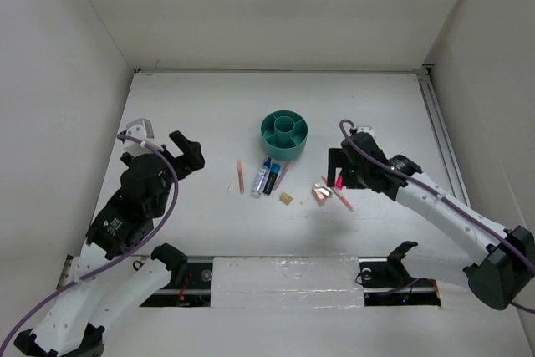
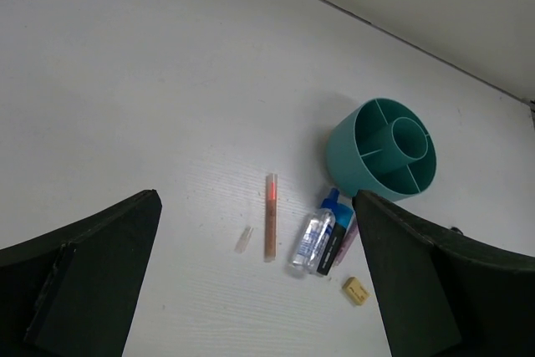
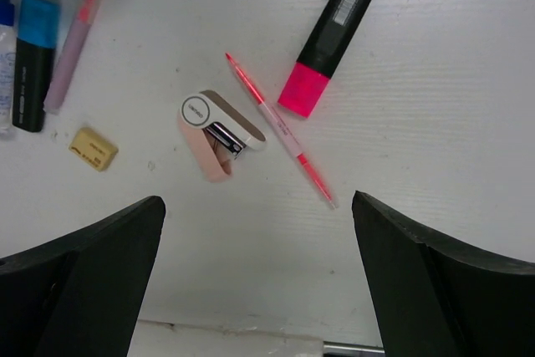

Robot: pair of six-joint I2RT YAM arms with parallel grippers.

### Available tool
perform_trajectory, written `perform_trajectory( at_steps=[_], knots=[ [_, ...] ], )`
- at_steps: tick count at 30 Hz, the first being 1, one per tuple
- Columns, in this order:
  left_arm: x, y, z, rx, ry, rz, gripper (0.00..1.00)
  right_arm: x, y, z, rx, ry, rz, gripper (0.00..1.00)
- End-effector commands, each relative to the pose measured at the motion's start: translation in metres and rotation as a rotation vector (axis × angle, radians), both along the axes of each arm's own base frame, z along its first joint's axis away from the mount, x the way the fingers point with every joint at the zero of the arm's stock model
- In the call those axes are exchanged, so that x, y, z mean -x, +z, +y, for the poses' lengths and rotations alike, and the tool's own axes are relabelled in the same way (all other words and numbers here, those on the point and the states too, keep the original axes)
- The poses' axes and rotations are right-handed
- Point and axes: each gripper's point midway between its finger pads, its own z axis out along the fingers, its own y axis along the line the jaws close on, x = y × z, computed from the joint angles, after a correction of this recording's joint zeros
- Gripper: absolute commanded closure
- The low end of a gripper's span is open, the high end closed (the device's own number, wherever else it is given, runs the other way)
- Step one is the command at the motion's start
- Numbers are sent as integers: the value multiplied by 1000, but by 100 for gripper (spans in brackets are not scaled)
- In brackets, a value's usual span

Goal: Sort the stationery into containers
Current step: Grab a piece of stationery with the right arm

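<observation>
Zero items visible inside the teal organizer point(image 1: 284, 135), upright mid-tabletop point(image 1: 192, 114). Looks like the first pick: hovers with right fingers point(image 3: 75, 282) spread wide and empty above the pink highlighter point(image 3: 328, 41), thin pink pencil point(image 3: 280, 127) and pinkish clip point(image 3: 219, 134). Holds left fingers point(image 2: 75, 282) wide apart too, gripping nothing, well left of the blue-capped pen point(image 1: 262, 178). Calls next for lowering, straddling one item crosswise, closing.

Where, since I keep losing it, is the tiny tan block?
Top view, centre: the tiny tan block lies just below the teal organizer, between the dark marker and the pink clip.
</observation>
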Motion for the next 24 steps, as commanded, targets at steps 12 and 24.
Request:
perform_trajectory(
  at_steps=[12,24],
  knots=[
    [9,22,-10,46,-91,-94,0,26,-56,-2,-98,-220,82,0],
    [15,32,-8,73,-102,-136,0,18,-73,-4,31,-206,130,6]
  ],
)
